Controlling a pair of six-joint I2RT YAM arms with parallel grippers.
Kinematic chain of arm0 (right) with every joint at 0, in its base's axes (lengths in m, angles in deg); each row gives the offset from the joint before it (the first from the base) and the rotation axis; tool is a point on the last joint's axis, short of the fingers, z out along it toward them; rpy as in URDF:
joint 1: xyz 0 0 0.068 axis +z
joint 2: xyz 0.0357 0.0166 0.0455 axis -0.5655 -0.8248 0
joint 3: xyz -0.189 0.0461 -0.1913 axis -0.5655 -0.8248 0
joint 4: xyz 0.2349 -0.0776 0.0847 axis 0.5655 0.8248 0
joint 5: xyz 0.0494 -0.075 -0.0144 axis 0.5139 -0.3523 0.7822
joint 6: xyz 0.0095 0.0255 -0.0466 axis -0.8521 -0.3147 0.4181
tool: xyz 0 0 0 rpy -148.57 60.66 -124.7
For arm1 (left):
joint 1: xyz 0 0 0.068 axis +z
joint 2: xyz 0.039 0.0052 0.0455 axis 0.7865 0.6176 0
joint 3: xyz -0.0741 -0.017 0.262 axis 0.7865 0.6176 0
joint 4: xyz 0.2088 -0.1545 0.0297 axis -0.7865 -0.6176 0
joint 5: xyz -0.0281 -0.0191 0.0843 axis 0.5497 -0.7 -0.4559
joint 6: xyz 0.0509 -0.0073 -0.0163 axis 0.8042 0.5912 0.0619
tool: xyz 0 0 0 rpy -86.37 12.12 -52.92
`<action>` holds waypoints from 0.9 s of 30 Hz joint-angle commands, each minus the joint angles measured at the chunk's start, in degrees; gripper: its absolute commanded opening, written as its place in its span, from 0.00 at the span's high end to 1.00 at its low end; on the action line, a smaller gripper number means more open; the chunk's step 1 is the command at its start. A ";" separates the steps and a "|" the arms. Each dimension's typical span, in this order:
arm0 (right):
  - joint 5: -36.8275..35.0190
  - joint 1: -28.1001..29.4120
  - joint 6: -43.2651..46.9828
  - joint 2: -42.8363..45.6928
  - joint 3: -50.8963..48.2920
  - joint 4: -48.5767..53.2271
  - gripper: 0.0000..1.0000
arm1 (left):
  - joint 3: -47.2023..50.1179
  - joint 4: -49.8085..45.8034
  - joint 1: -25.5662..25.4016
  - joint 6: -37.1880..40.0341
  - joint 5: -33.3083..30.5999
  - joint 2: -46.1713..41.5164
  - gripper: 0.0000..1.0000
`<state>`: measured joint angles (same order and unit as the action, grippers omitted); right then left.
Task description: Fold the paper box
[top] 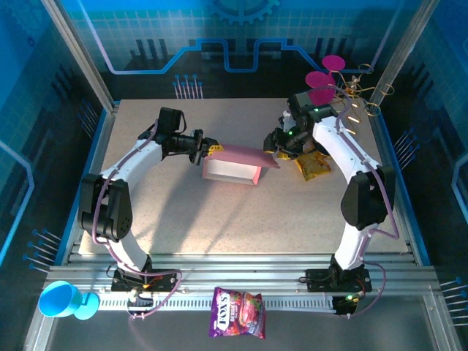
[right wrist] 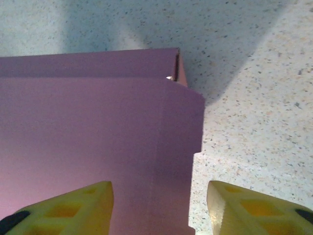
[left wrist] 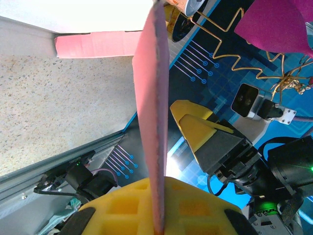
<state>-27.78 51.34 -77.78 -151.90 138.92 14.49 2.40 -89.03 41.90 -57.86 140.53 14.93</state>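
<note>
my left pincer [top: 209, 151] is clamped tight on the raised flap of the paper box [top: 232, 171], which sits mid-counter [top: 219, 227], and my right pincer [right wrist: 159, 196] hangs half open astride the flap's far edge, so imo pinch it squarely before pushing the fold down gently.

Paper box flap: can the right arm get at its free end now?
Probably yes: the right gripper is open right at the paper box flap's free end, with nothing between; the left gripper pinches the other end.
</note>
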 commanded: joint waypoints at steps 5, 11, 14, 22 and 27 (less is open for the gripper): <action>5.25 -0.29 -1.95 1.44 -3.39 -1.32 0.52 | -1.26 0.19 0.36 0.82 1.74 0.53 1.00; 6.38 -0.25 -3.30 3.16 -6.41 -2.48 0.52 | -1.32 1.27 0.38 0.09 1.50 1.23 1.00; 7.37 -0.28 -4.75 3.68 -7.04 -3.23 0.53 | -1.24 1.73 0.44 -0.22 1.38 1.50 1.00; 7.95 -0.20 -4.75 4.45 -6.51 -1.29 0.48 | -1.29 2.28 0.42 -0.57 1.38 2.11 1.00; 1.09 -2.26 -0.30 6.25 -5.01 3.61 0.44 | -1.82 1.06 0.63 0.44 1.18 2.31 1.00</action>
<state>-24.17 50.80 -80.92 -148.34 131.73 13.20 2.40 -88.38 42.01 -58.10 141.47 16.72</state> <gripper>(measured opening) 0.562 0.080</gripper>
